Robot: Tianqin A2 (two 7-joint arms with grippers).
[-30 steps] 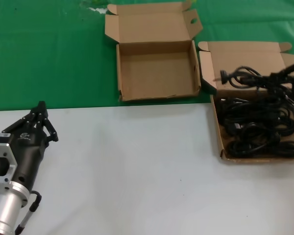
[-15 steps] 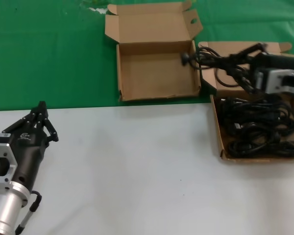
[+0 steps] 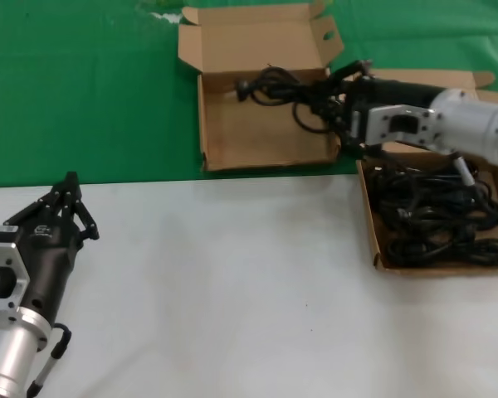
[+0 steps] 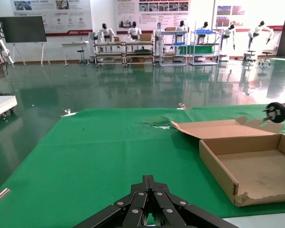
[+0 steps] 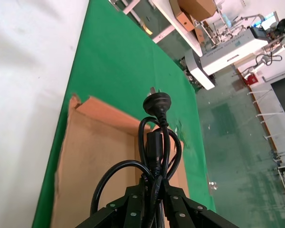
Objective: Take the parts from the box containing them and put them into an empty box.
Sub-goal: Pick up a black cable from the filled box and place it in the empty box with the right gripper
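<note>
Lower left of the head view: left gripper (image 3: 70,184), black fingers drawn together to a point around nothing, held still above the white tabletop (image 3: 232,282). Right edge, mid-frame: shallow brown cardboard box of coiled black power cords (image 3: 436,217), lid hinged back. Farther off, upper centre on the green cloth (image 3: 83,91): right gripper (image 3: 336,104) clamped on a bundled black power cord (image 3: 278,87), holding it over the empty shallow brown cardboard box (image 3: 266,124), plug toward that box's upper left.
</note>
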